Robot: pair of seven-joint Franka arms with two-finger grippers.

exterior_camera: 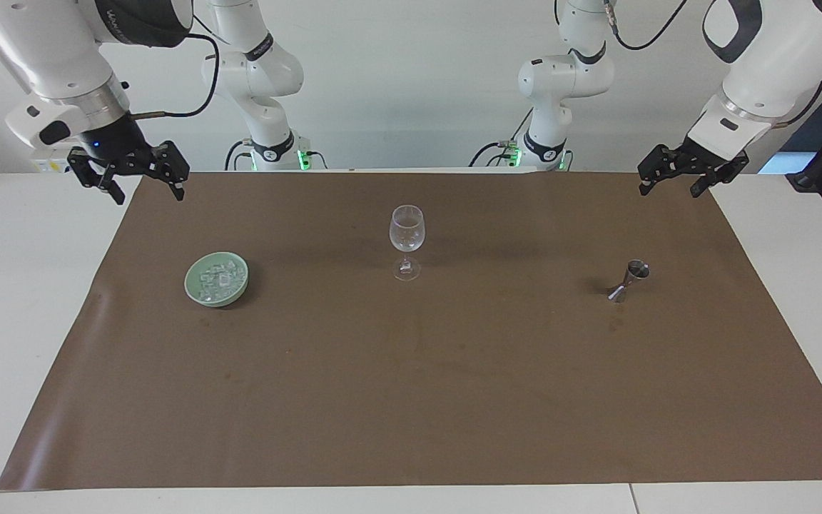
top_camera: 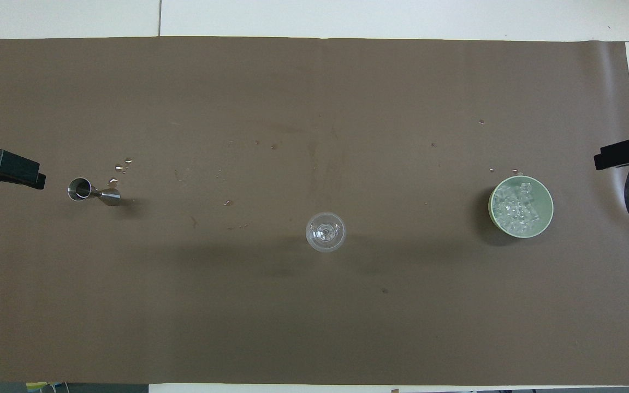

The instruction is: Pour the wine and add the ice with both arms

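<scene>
Ice, glass and measuring cup laid out on the brown mat

The ice (exterior_camera: 218, 278), clear small cubes, is heaped in a pale green dish (exterior_camera: 197, 294) at left of the facing view. An upright wine glass (exterior_camera: 407, 241) stands at centre. A steel measuring cup (exterior_camera: 628, 280) stands upright at right.

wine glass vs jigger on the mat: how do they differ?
The wine glass is clear; the jigger is shiny metal. The glass is the taller of the two. The glass stands mid-mat; the jigger stands toward the left arm's end. Water drops lie beside the jigger, not around the glass. Both stand upright, untouched by either gripper.
</scene>
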